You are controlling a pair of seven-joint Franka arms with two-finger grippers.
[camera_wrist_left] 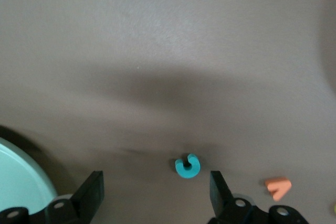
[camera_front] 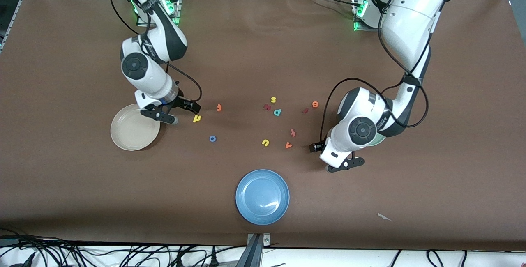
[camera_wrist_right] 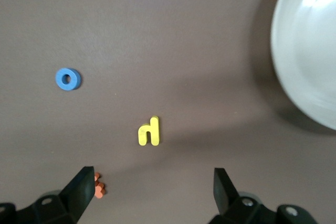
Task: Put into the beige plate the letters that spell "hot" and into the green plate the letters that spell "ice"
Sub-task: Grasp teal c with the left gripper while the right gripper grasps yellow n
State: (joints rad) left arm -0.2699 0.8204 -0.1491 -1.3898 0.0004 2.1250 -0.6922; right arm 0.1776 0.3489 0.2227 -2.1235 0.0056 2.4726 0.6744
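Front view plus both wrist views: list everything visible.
beige plate: one, cream, toward the right arm's end.
green plate: one, mint, mostly hidden under the left arm.
blue plate: one, blue, nearest the front camera.
yellow h, orange t, blue o: three, near the beige plate.
dark red i, orange e: two, mid-table.
teal c: one, beside the green plate.
yellow s, teal p, yellow u, orange v, reddish t: five, mid-table.
right gripper: open, beside the yellow h.
left gripper: open, over the teal c.
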